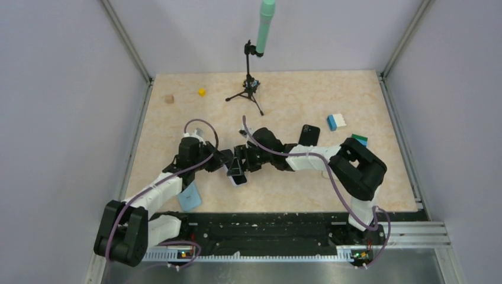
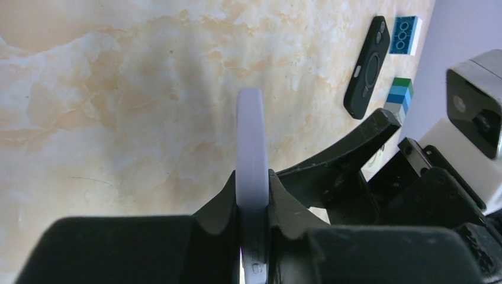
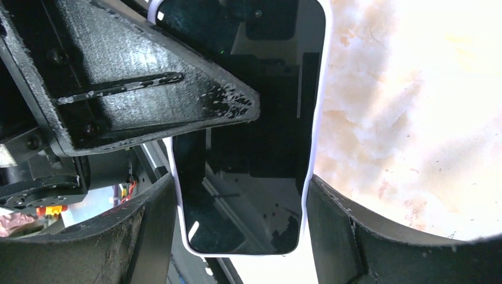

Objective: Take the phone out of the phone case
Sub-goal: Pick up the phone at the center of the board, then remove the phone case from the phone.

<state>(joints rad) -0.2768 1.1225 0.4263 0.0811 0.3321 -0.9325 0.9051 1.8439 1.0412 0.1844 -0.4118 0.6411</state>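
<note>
The phone (image 3: 248, 148), black screen up, sits in a white phone case (image 3: 317, 118) and is held above the middle of the table (image 1: 238, 175). My left gripper (image 2: 253, 177) is shut on the case's thin white edge (image 2: 251, 136), one finger on each face. One of its fingers (image 3: 148, 94) lies over the screen in the right wrist view. My right gripper (image 3: 240, 207) spans the phone's width, both fingers pressed against the case's long sides. In the top view the left gripper (image 1: 228, 163) and the right gripper (image 1: 245, 163) meet at the phone.
A second black phone-shaped item (image 1: 308, 135) lies behind the right arm, with a blue-and-white block (image 1: 335, 122) and a green-blue block (image 1: 359, 139) beside it. A tripod (image 1: 251, 89) stands at the back. A yellow cube (image 1: 202, 92), a wooden cube (image 1: 169, 99) and a light-blue piece (image 1: 189, 197) lie on the left.
</note>
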